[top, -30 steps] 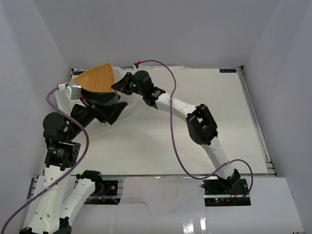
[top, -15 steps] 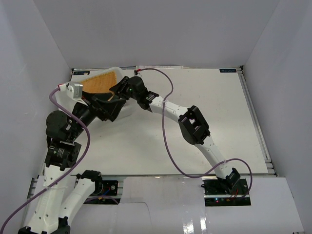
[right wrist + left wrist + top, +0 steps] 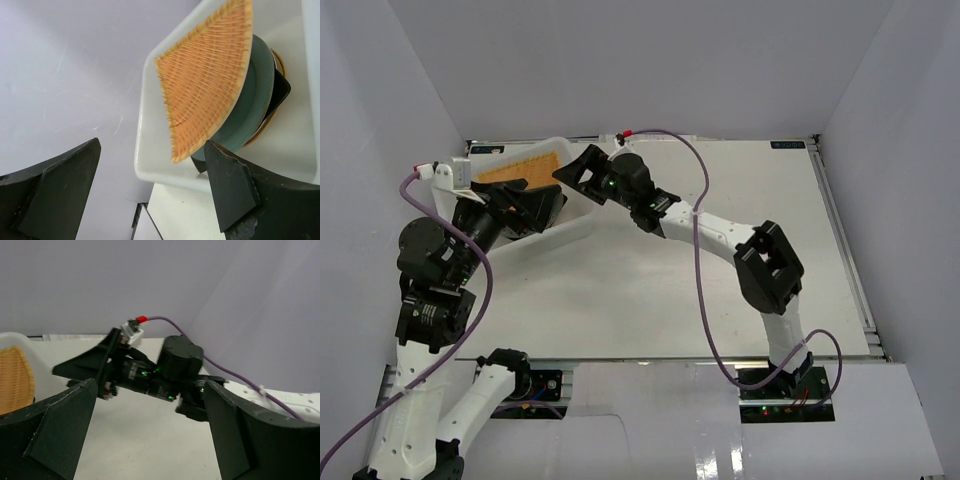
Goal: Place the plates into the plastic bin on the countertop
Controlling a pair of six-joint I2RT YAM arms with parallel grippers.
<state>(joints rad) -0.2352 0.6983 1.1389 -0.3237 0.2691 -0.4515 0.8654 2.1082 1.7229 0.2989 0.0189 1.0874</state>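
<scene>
Claws first, each taken in turn. Right gripper (image 3: 152, 144): spread wide open, gripping nothing. Straight ahead of it and lower, the plastic bin (image 3: 142, 150), with one rounded corner of the rim between the fingertips in the wrist view. Just beyond that rim, inside the bin, the orange woven plate (image 3: 210, 80), tilted, lying on the teal round plate (image 3: 252, 107). Behind the teal one, farther from the claw, a corner of a black square plate (image 3: 279, 87) and the curved brown rim of a round one. Anything further under the stack: impossible to tell. All four plates apart from the claw, none touched. Left gripper (image 3: 150, 387): also wide open and empty. Directly in front of it, near, the right claw's dark body with its green light, seen side-on. Off to the left of the left claw's left finger, the same woven plate, with the bin's white wall curving around it. Below and ahead of both claws, the white countertop (image 3: 720, 290). From overhead: both claws gathered at the far-left corner of the countertop, the left one hanging above the near half of the bin, the right one above the bin's far-right corner, tips turned toward each other, near but apart. Trailing back from the right claw along its arm, a purple cable (image 3: 162, 318).
</scene>
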